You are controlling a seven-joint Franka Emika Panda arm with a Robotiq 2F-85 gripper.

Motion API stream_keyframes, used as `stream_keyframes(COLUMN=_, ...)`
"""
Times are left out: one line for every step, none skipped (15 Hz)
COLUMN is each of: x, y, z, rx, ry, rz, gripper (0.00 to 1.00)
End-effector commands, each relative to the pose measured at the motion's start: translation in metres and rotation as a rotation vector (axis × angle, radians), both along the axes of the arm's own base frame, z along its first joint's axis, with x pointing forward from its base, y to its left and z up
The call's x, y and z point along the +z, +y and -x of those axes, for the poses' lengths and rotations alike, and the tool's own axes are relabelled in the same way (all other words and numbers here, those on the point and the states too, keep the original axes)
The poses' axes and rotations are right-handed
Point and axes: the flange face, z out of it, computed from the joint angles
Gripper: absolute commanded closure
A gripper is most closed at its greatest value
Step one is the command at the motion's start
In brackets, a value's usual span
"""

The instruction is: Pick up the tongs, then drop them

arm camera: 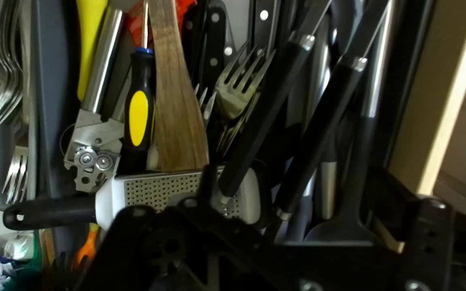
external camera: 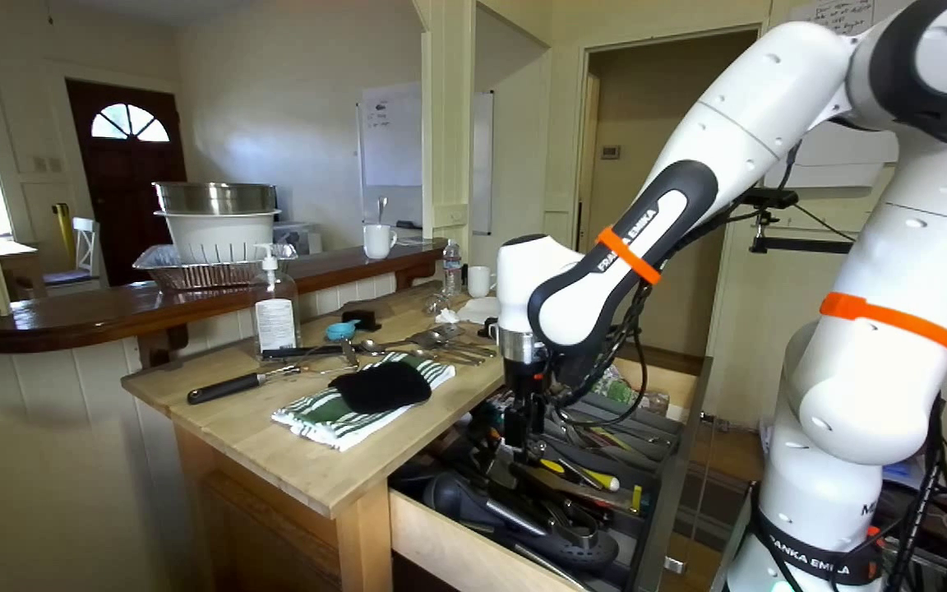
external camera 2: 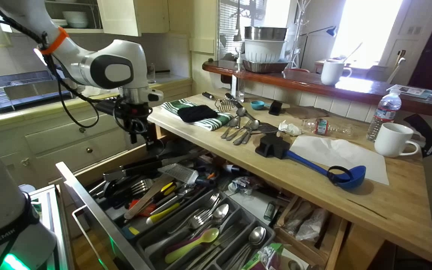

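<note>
Black claw (arm camera: 293, 176), spread wide and empty, hung over what looked like the tongs (arm camera: 320, 135), lying in the drawer (external camera: 450, 548). They were probably light, stiff and springy; pinching both dark grips (arm camera: 262, 122) together seemed surest.

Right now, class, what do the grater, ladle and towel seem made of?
Grater: metal face, likely steel, by its grey sheen and holes.
Ladle: probably smooth plastic, by its even blue colour; silicone possible.
Towel: matte cloth, perhaps cotton, by its soft folds.
</note>
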Motion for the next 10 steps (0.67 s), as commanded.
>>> stream_keyframes(x=0.048, y=0.0, z=0.044, rx=0.061, ry=0.05, rz=-0.043, gripper=0.0)
stream_keyframes(x=0.071, y=0.004, z=0.039, rx=0.077, ry=0.061, rz=-0.052, gripper=0.0)
stream_keyframes(x=0.089, y=0.001, z=0.049, rx=0.091, ry=0.059, rz=-0.059, gripper=0.0)
stream_keyframes(x=0.099, y=-0.006, z=0.064, rx=0.1, ry=0.056, rz=-0.066, gripper=0.0)
stream_keyframes(x=0.117, y=-0.011, z=0.069, rx=0.094, ry=0.013, rz=-0.066, gripper=0.0)
stream_keyframes(x=0.094, y=-0.001, z=0.046, rx=0.079, ry=0.053, rz=-0.029, gripper=0.0)
stream_keyframes(x=0.108, y=-0.005, z=0.051, rx=0.08, ry=0.029, rz=-0.037, gripper=0.0)
stream_keyframes(x=0.118, y=-0.008, z=0.056, rx=0.082, ry=0.011, rz=-0.043, gripper=0.0)
stream_keyframes(x=0.123, y=-0.01, z=0.061, rx=0.083, ry=-0.005, rz=-0.046, gripper=0.0)
stream_keyframes(x=0.124, y=-0.011, z=0.064, rx=0.084, ry=-0.011, rz=-0.047, gripper=0.0)
